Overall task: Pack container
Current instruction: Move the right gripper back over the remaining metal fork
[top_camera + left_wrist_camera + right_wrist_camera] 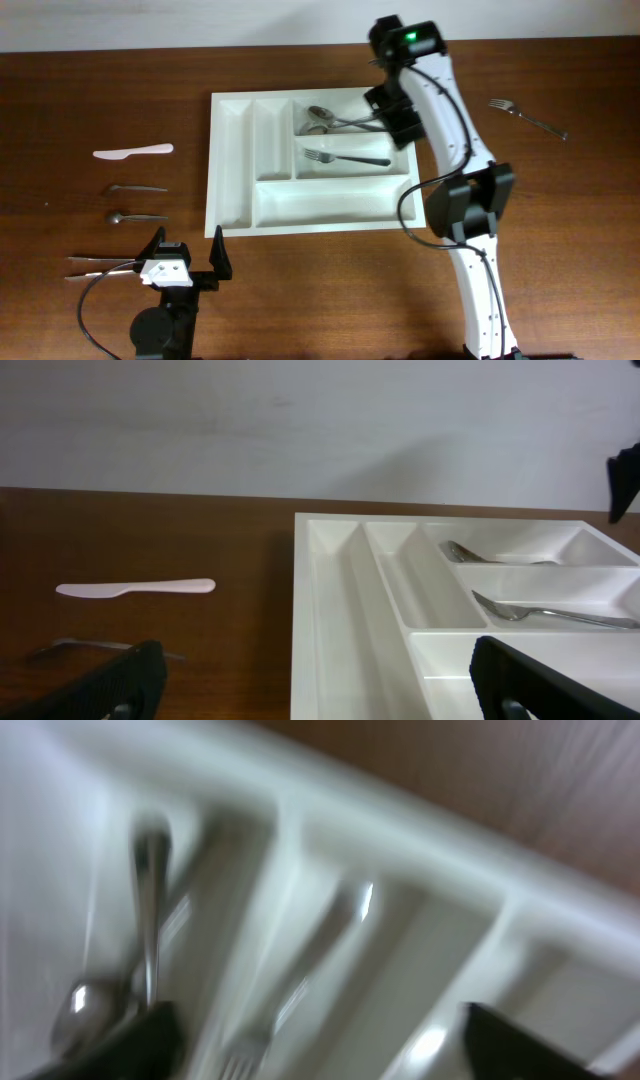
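The container (pixel 330 203), a white tray with several compartments, lies mid-table. Its top right compartment holds two spoons (pixel 322 118). A fork (pixel 346 157) lies in the compartment below. My right gripper (pixel 396 110) hovers over the right end of the spoon compartment. In the blurred right wrist view its gripper (pixel 320 1050) is open, fingers wide apart over a spoon (pixel 146 920) and the fork (pixel 300 985), holding nothing. My left gripper (pixel 190 256) stands open near the tray's front left corner. In the left wrist view the gripper (pixel 320 685) is empty and faces the container (pixel 340 610).
Left of the tray lie a white plastic knife (pixel 133 152), a metal utensil (pixel 137 188), a spoon (pixel 135 216) and two more metal pieces (pixel 95 266) by the left arm. A fork (pixel 528 117) rests at the far right. The knife (pixel 135 588) shows in the left wrist view.
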`<state>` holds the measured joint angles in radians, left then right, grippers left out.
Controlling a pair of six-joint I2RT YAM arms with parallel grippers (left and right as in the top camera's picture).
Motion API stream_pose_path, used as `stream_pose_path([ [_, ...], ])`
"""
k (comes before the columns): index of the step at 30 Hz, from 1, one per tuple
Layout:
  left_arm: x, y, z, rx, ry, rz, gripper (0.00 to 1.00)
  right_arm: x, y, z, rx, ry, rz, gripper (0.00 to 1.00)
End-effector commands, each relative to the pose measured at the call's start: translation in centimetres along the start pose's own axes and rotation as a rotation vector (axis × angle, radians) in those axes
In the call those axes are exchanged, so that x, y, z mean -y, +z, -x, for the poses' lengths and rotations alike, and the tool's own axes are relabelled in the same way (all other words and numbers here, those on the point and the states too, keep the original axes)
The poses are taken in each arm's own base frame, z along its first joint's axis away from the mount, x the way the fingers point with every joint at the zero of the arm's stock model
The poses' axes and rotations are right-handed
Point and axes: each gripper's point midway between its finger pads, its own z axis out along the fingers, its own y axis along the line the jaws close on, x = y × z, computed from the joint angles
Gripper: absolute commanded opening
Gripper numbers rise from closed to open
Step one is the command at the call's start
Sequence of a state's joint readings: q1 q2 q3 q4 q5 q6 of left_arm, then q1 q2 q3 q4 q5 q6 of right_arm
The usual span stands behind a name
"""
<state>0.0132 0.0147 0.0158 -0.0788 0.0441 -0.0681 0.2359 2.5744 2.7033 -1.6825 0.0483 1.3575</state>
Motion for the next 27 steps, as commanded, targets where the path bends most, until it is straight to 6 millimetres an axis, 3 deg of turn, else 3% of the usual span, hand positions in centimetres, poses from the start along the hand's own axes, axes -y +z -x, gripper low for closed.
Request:
stream_pose_path([
  [1,0.0,0.0,-0.1,0.002,0.016,0.001,0.99,1.9,-2.2,9.1,0.242,-0.174,-0.033,0.99],
  [6,0.0,0.0,-0.1,0.002,0.016,0.001,0.99,2.8,-2.0,16.0,0.266,-0.375,0.001,0.99],
  [14,0.0,0.0,-0.1,0.002,0.016,0.001,0.99,7.0,-1.7,22.8,0.244,-0.536,-0.014,0.99],
  [19,0.0,0.0,-0.1,0.002,0.016,0.001,0.99,7.5,-1.4,24.4,0.196,-0.476,0.092,0.99],
  [24,0.0,0.0,-0.1,0.002,0.016,0.001,0.99,6.4,-1.5,23.0,0.088,-0.469,0.240,0.99],
  [27,0.0,0.0,-0.1,0.002,0.016,0.001,0.99,5.6,-1.8,23.7,0.117,-0.396,0.269,0.99],
])
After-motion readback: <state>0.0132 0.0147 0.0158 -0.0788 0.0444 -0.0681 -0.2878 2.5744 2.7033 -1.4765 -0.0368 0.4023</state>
